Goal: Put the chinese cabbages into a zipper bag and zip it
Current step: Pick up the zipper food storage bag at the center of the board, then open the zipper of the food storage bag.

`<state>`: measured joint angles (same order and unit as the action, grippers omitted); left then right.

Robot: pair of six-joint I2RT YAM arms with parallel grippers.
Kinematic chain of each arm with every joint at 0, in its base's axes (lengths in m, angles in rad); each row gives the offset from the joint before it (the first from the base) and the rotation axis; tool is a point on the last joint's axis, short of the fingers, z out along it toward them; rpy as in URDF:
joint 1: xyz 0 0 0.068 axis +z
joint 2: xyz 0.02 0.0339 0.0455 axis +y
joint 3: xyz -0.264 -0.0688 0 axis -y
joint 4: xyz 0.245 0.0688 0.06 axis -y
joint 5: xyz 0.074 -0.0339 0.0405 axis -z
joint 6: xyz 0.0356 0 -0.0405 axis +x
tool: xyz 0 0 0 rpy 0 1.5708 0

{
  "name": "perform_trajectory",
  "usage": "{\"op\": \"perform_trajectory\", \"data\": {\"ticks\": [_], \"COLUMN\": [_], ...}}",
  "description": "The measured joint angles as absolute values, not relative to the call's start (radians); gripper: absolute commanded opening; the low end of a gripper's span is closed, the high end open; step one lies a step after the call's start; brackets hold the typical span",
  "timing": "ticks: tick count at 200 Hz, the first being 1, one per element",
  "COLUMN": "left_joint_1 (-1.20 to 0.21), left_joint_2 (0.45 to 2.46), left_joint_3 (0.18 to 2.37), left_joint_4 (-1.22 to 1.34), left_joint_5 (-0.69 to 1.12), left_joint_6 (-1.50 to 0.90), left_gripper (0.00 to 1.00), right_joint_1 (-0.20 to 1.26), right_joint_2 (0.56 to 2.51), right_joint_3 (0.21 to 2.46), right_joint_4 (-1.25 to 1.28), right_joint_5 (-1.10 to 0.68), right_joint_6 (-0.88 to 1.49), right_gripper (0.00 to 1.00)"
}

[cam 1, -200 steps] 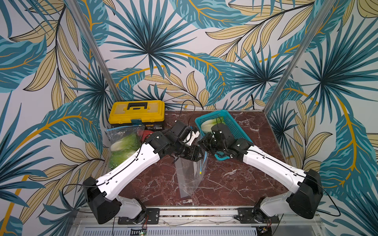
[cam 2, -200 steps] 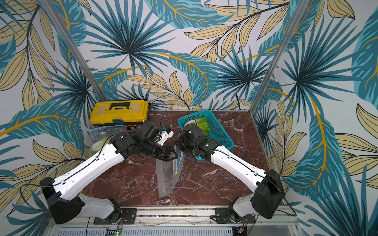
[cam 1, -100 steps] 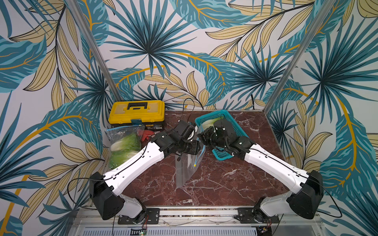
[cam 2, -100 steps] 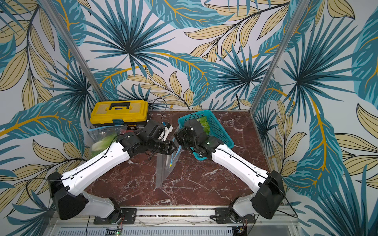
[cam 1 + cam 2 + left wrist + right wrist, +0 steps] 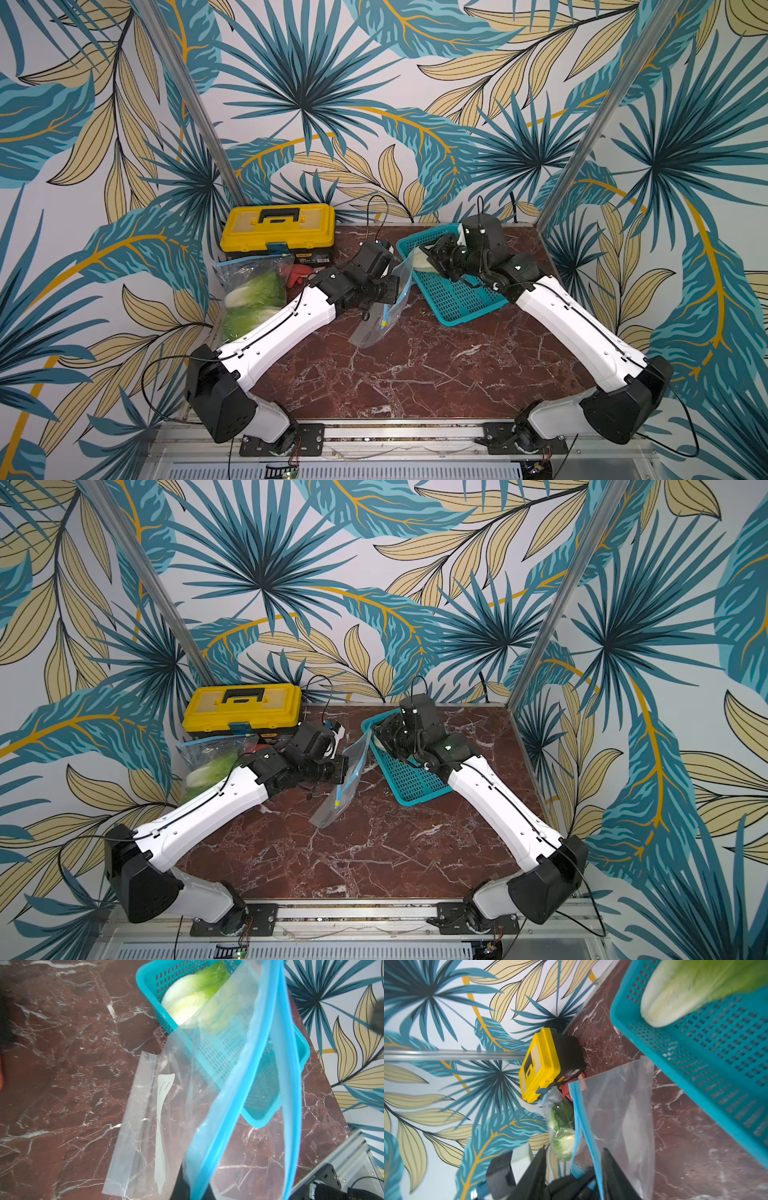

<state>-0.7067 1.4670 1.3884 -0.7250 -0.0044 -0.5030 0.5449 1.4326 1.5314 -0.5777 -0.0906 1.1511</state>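
Showing the zipper bag [image 5: 145, 1126] with its white label [image 5: 164, 1088] reading "Date:" and "Content" — left gripper [image 5: 395, 291] clamped on the bag's blue rim just beside the basket [image 5: 469, 320]; right gripper [image 5: 432, 257] over the basket, jaws apart, gripping nothing. One cabbage [image 5: 187, 999] lies in the basket; more fill a second bag [image 5: 249, 291] well apart from it. Red-brown marble table [image 5: 415, 374]; leaf-patterned walls [image 5: 307, 83].

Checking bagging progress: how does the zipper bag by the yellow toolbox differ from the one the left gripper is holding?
The full bag by the toolbox holds cabbages; the held bag is empty. The full bag rests at the table edge; the held bag hangs from the shut left gripper, bottom touching the table. The held bag's mouth gapes; the full bag's looks closed. Both are clear with blue zip strips.
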Motion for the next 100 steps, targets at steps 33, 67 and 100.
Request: {"op": "perform_trajectory", "data": {"ticks": [33,67,100], "left_joint_1": [-0.706,-0.713,-0.717], "left_joint_2": [1.468,1.484,1.51], "left_joint_3": [1.43,1.481,1.488], "left_joint_4": [-0.723,-0.719,-0.719], "left_joint_5": [-0.004,0.004,0.013], "left_joint_6": [-0.51,-0.515,-0.514], "left_gripper": [0.0,0.0,0.0], "right_joint_1": [0.598,0.64,0.64], "right_joint_2": [1.451,1.55,1.613], "right_joint_3": [1.552,1.592,1.643], "right_joint_4": [-0.727,-0.789,-0.785], "right_joint_5": [-0.065,-0.052,-0.048], "right_joint_6": [1.019,0.96,0.939], "right_gripper": [0.56,0.56,0.56]}}
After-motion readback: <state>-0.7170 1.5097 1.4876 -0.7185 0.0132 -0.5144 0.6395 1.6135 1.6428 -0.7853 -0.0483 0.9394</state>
